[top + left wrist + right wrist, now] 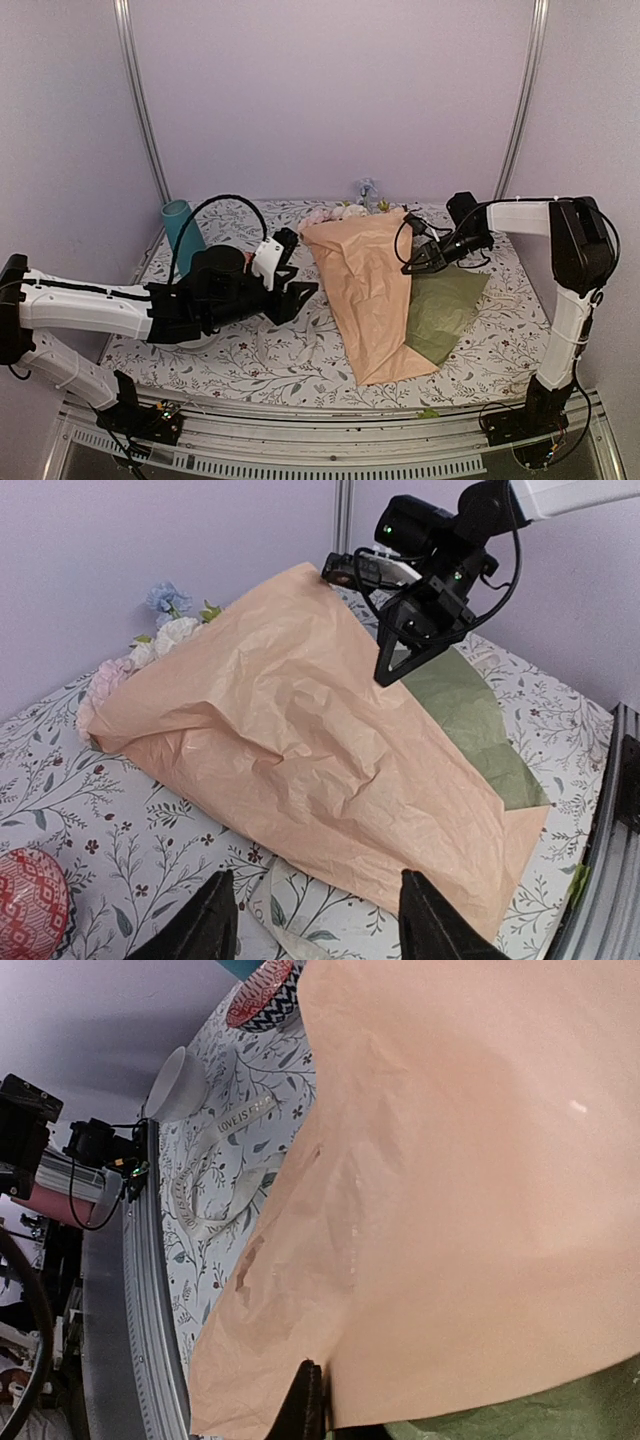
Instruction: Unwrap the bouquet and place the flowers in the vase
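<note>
Unwrapping is in hand: the cone-shaped bouquet of pink and cream flowers (372,300) lies mid-worktop, blooms far, its olive-green inner sheet (445,312) spread right. Our right fingers (383,658) pinch the peach-tan paper (300,750) at its right edge; our left fingers (205,930) are part open and empty, near-left. Next, we judge, the paper needs peeling open. Only the top view shows the tall teal-blue vase (182,228), far left, and it also shows the loose printed white ribbon (245,1115) that the right wrist view shows.

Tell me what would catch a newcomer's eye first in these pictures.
The large peach-tan paper cone bouquet lies mid-table, pink and cream flower heads toward the far edge, an olive-green sheet spread at its right. The right gripper sits at the paper's right edge; a tall teal vase stands far left.
</note>
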